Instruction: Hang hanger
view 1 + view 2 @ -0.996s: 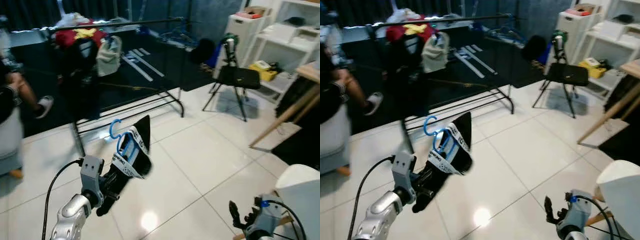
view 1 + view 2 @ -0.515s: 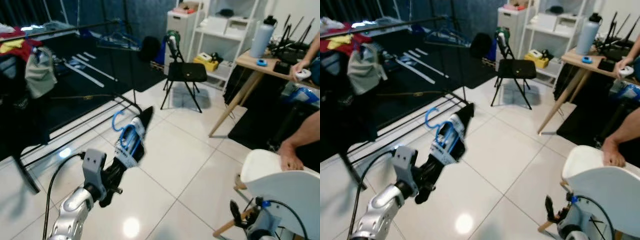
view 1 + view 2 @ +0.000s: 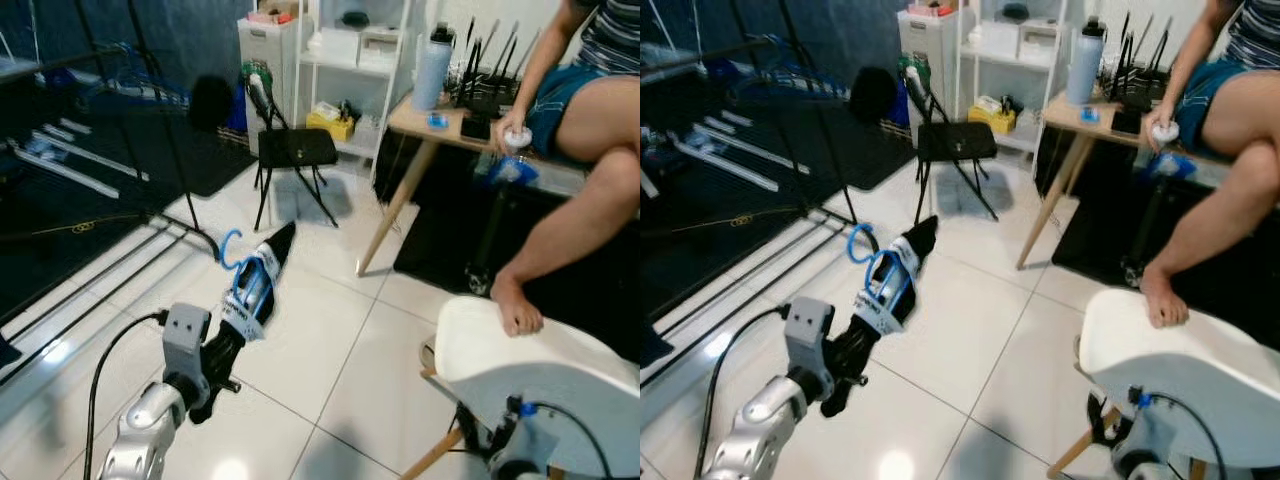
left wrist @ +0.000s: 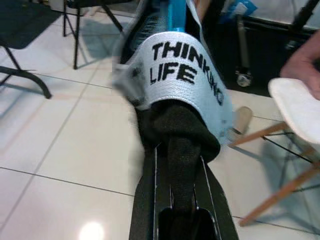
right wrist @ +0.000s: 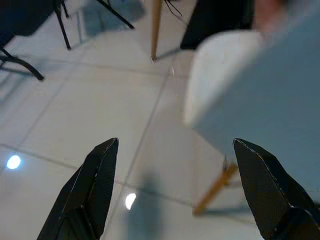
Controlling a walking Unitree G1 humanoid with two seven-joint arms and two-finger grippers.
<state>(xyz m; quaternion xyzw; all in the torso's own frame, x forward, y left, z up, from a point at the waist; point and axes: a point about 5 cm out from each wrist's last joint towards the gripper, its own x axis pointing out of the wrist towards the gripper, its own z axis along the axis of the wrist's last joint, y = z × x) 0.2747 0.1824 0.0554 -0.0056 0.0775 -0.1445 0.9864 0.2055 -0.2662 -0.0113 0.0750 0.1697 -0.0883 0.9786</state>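
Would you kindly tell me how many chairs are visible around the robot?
2: a black folding chair by the white shelves, and a white wooden-legged chair near the right gripper. Others may be hidden.

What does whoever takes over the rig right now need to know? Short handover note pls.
Left claw: shut on a black garment with the blue hanger and a white printed band on it, held out over the white tile floor.
Right claw: open, holding nothing, low beside the white chair.
Black garment rack's base bars lie on the floor at the robot's left; a seated person's leg is on the right.
Done: hanger picked up.
Left: face the rack's rail, hook the hanger on it, release.
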